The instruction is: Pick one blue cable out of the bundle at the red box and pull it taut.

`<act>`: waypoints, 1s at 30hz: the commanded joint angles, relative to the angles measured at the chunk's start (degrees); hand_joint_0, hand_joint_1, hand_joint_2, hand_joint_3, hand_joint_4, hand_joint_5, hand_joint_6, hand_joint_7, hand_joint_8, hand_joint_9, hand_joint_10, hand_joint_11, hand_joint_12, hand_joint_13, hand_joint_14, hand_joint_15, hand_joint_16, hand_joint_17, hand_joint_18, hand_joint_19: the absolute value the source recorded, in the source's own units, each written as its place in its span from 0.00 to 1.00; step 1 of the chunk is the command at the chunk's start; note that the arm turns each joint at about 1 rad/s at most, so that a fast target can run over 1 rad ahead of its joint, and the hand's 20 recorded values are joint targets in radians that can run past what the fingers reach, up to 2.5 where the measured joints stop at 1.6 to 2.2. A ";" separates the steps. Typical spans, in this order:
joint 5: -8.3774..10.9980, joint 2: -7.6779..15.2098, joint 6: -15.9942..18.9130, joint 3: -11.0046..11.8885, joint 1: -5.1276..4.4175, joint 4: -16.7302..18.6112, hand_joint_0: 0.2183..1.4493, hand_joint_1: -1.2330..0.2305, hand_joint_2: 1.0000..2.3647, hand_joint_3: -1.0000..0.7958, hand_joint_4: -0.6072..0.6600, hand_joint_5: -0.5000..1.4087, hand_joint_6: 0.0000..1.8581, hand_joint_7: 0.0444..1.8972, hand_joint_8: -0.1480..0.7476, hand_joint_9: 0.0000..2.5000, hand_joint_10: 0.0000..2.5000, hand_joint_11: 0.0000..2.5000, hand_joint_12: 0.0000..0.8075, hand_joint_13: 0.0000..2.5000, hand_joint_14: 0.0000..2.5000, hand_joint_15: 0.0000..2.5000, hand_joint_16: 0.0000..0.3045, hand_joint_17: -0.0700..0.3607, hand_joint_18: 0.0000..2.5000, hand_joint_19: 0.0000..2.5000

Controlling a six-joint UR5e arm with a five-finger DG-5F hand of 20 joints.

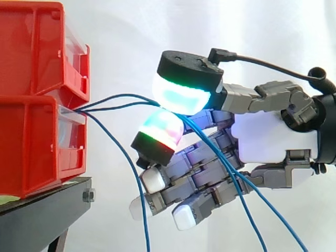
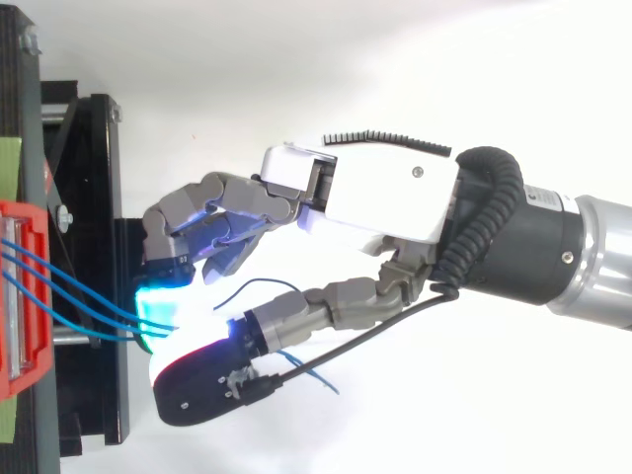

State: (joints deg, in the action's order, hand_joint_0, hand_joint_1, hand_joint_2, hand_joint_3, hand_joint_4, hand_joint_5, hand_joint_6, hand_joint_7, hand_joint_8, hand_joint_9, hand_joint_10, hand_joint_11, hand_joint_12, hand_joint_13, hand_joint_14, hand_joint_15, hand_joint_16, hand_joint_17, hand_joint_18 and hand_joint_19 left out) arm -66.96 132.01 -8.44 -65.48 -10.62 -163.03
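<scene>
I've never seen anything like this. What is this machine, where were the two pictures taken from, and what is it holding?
It is a robot arm ending in a mechanical hand. The glowing pads are its own fingertips. One picture looks level from the side, the other straight down from above. At the left, red bins are stacked on a black stand. Thin blue cables come out between the bins. The fingers and thumb pinch some of them between two glowing pads. One loose cable hangs down free beside the hand.
</scene>
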 commanded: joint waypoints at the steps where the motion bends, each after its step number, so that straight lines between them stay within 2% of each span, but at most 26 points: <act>1: -0.01 0.00 0.00 0.00 -0.02 0.00 0.39 0.31 0.00 0.31 0.59 0.15 0.47 0.62 0.58 0.26 0.01 0.34 0.53 0.23 0.00 0.08 0.19 0.46 0.31 0.16; 13: 0.08 0.00 0.00 0.00 0.07 -0.44 0.41 0.28 0.00 0.28 0.61 0.14 0.46 0.60 0.56 0.26 0.01 0.34 0.52 0.24 0.00 0.08 0.19 0.46 0.31 0.16; 16: -0.01 0.00 0.00 0.00 0.07 -0.44 0.36 0.28 0.00 0.28 0.61 0.14 0.46 0.61 0.56 0.26 0.01 0.34 0.53 0.24 0.00 0.08 0.19 0.46 0.31 0.16; 19: -0.01 0.00 0.00 0.00 0.07 -0.27 0.27 0.35 0.00 0.28 0.63 0.15 0.46 0.61 0.58 0.26 0.01 0.34 0.55 0.23 0.00 0.09 0.20 0.48 0.31 0.17; 22: -0.01 0.00 0.00 0.00 0.07 -0.27 0.22 0.42 0.00 0.28 0.66 0.15 0.45 0.60 0.61 0.27 0.01 0.33 0.58 0.23 0.00 0.09 0.21 0.50 0.31 0.18; 27: -0.01 0.00 0.00 0.00 -0.02 -0.27 0.22 0.49 0.00 0.28 0.67 0.15 0.44 0.59 0.62 0.27 0.01 0.33 0.58 0.23 0.00 0.10 0.22 0.51 0.31 0.18; 30: -0.01 0.00 0.00 0.00 0.07 -0.27 0.27 0.46 0.00 0.28 0.66 0.15 0.43 0.64 0.60 0.27 0.01 0.33 0.56 0.23 0.00 0.10 0.20 0.48 0.30 0.19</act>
State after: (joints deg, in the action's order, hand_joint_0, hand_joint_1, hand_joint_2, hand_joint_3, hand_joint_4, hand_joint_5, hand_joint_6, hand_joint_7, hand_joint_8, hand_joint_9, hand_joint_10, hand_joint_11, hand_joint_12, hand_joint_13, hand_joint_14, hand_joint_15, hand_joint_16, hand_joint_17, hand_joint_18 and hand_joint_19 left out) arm -66.97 132.01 -8.44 -65.48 -10.60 -163.35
